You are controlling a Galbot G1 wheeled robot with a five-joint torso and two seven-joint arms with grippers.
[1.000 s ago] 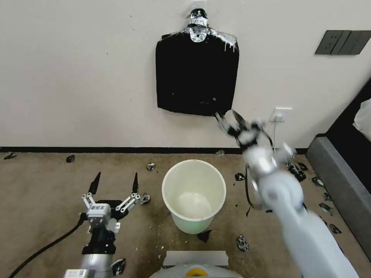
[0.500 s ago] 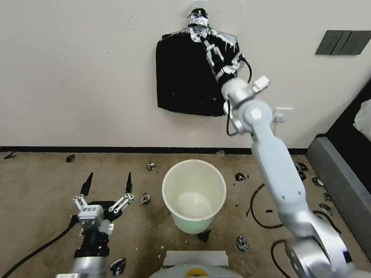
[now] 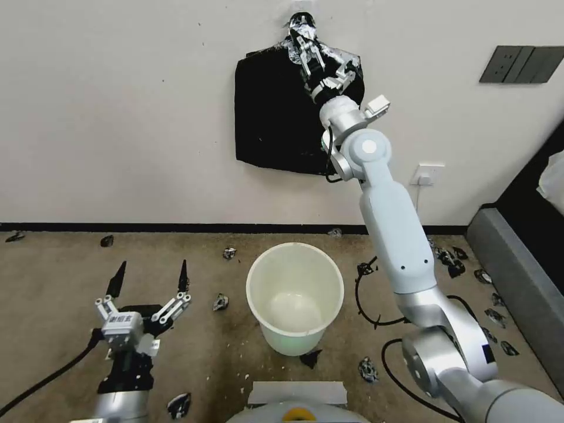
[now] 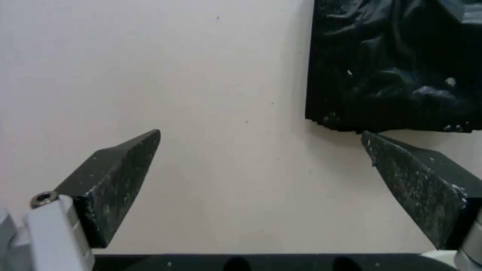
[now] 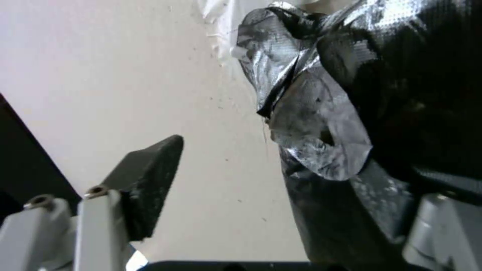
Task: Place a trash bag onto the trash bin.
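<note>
My right gripper (image 3: 306, 48) is raised to the top edge of the stack of black bags (image 3: 276, 117) hanging on the wall (image 3: 117, 106), at its silver tape (image 5: 311, 128) — fingers spread wide, one dark fingertip (image 5: 150, 180) beside the tape and nothing held. I cannot pick out a single trash bag apart from that stack. The trash bin (image 3: 295, 296) stands upright on the floor (image 3: 53, 276) below the stack, near the wall's foot, small black scraps (image 3: 220, 302) scattered around it. My left gripper (image 3: 150, 281) hovers high over the floor, left of the bin — fingers wide apart, empty.
</note>
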